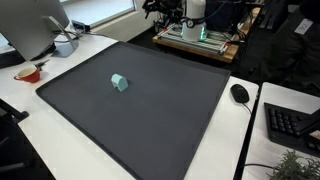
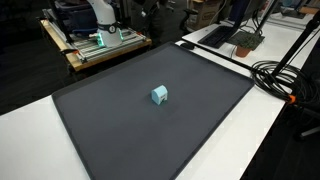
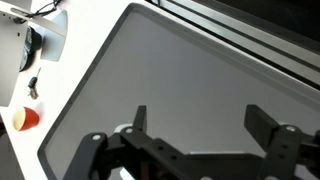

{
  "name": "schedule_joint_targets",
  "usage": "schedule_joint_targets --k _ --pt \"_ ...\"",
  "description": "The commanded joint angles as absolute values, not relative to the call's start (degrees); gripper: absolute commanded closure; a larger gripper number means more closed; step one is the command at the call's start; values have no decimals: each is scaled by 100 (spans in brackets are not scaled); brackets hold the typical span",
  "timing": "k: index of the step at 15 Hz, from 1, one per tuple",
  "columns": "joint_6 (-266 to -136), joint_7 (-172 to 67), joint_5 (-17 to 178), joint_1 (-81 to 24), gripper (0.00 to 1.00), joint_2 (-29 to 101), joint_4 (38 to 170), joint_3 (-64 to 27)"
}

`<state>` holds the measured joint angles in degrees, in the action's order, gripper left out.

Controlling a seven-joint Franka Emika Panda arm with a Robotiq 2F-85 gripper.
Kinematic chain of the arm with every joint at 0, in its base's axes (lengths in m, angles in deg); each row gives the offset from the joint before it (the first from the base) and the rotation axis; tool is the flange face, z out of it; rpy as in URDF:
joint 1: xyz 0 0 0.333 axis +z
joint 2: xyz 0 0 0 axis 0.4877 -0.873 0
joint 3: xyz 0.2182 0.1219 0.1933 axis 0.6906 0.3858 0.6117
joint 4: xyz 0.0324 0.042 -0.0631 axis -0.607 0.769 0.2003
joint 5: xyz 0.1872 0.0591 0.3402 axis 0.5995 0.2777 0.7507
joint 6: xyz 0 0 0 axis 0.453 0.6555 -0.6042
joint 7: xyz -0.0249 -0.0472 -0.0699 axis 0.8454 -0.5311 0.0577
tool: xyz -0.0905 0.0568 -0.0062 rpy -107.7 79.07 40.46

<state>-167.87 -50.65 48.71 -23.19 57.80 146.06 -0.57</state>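
Note:
A small teal block (image 1: 119, 82) sits alone on the large dark mat (image 1: 150, 125); it also shows in the other exterior view (image 2: 159, 94), near the middle of the mat (image 2: 130, 140). In the wrist view my gripper (image 3: 197, 115) is open and empty, held above the grey mat (image 3: 190, 70) near its corner. The block is out of sight in the wrist view. In both exterior views the arm is mostly cut off at the top edge, far from the block.
A red cup (image 1: 30, 72) stands on the white table beside a monitor; the cup also shows in the wrist view (image 3: 28, 118). A mouse (image 1: 240, 93) and keyboard (image 1: 290, 125) lie past the mat. Black cables (image 2: 285, 80) run along one side.

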Motion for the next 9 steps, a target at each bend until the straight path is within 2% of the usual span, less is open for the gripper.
schedule_joint_targets --k 1,9 --pt "-16301 -4582 4893 -2044 0 4789 13885 -80" --pt "-15893 -3319 3463 -1491 0 2872 12291 -153"
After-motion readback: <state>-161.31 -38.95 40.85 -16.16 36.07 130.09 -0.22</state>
